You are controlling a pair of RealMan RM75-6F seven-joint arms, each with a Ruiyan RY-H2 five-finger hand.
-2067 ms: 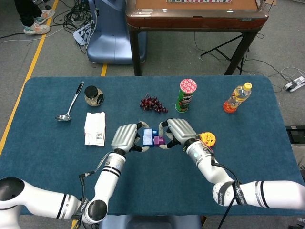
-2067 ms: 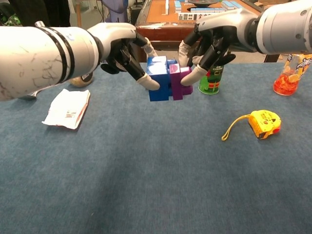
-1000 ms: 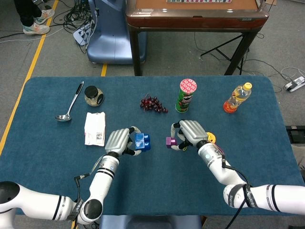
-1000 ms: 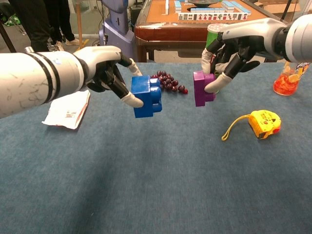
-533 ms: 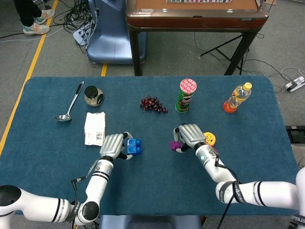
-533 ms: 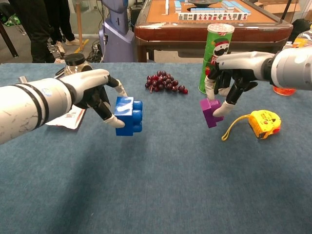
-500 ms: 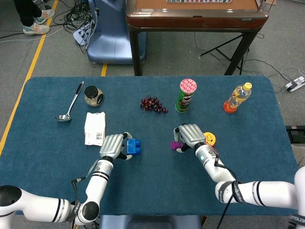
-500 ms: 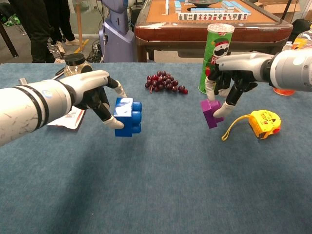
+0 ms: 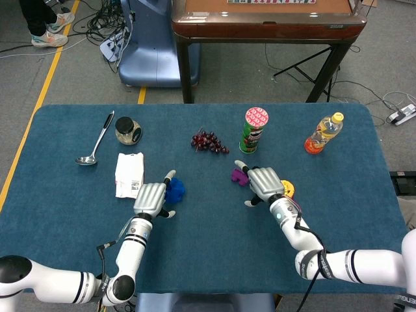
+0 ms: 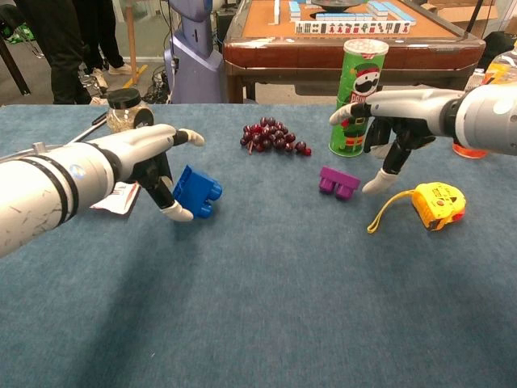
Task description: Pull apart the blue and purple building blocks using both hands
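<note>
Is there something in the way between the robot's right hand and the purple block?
No, nothing visible. The purple block lies on the blue table just beside the right hand, whose fingers are spread open above it. The tape measure sits on the hand's other side, away from the block.

Both views were bright and evenly lit from overhead; soft shadows pooled on the table (image 10: 266, 323) beneath both arms; focus stayed sharp; the chest view bowed slightly toward its edges; no glare showed.
</note>
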